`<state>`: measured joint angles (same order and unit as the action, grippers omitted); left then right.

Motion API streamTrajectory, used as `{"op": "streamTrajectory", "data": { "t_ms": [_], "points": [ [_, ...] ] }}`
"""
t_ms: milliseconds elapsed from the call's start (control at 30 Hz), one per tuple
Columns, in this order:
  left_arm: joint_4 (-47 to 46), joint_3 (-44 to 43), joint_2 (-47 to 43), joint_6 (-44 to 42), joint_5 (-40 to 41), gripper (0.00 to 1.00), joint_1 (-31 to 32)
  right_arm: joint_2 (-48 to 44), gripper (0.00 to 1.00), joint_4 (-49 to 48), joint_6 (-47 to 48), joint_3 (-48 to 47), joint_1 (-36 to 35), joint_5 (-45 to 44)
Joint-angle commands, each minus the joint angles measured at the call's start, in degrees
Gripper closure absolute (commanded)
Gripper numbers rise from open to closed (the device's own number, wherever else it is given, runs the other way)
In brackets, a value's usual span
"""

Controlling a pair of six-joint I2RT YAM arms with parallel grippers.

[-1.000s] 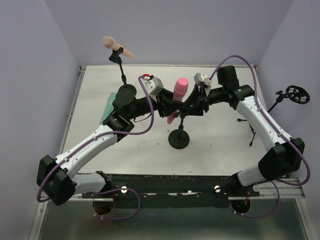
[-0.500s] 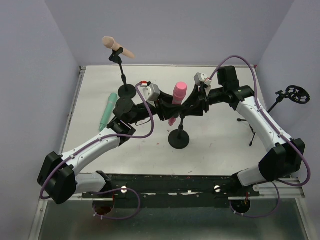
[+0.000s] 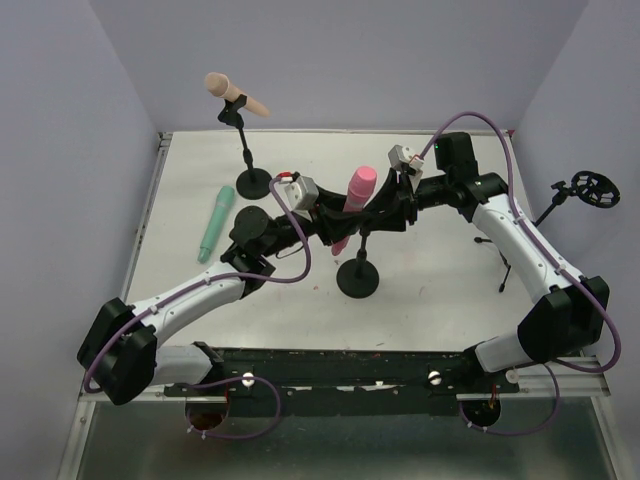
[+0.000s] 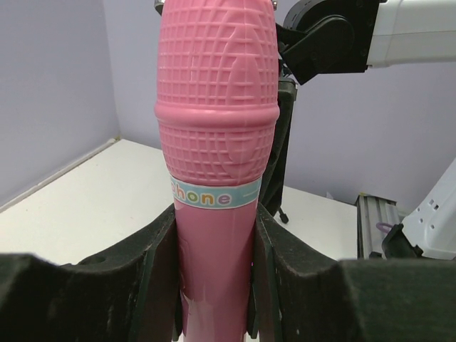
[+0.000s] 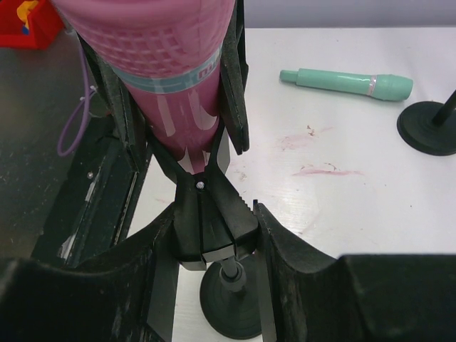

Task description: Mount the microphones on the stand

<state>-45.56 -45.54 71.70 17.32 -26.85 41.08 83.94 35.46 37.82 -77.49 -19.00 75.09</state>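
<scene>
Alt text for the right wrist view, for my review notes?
The right gripper clamps a black stand's clip, with the pink microphone handle tip set into it from above. Behind, a green microphone lies flat on the white table beside another stand's base.

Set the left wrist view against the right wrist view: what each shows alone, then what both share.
Left wrist only: the pink microphone's full gridded head, the right arm behind it. Right wrist only: the stand clip in the right gripper, the mint green microphone lying on the table. Both: the pink microphone, in the left gripper.
</scene>
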Motion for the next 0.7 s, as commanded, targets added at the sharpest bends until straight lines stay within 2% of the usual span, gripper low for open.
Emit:
{"op": "streamTrajectory", "data": {
  "t_ms": [0, 167, 367, 500, 667],
  "points": [
    [-2.85, 3.87, 1.86, 0.34, 6.19, 1.00, -0.39, -1.41, 0.81, 0.84, -2.14, 1.47, -0.25, 5.94],
    [-9.53, 5.81, 2.56, 3.15, 7.78, 1.00, -0.30, -1.59, 0.77, -0.22, -3.54, 2.35, -0.33, 6.12],
    [-14.72, 6.34, 3.79, 5.70, 10.24, 1.00, -0.04, -1.94, 0.67, -0.57, -3.99, 2.70, -0.24, 6.21],
    [-17.36, 6.87, 4.41, 6.50, 12.00, 1.00, 0.32, -2.03, 0.55, -0.75, -4.07, 3.05, -0.24, 6.21],
    [-18.07, 7.04, 4.76, 6.41, 12.00, 1.00, 0.58, -2.38, 0.32, -0.57, -4.07, 3.14, -0.16, 6.47]
  ]
}}
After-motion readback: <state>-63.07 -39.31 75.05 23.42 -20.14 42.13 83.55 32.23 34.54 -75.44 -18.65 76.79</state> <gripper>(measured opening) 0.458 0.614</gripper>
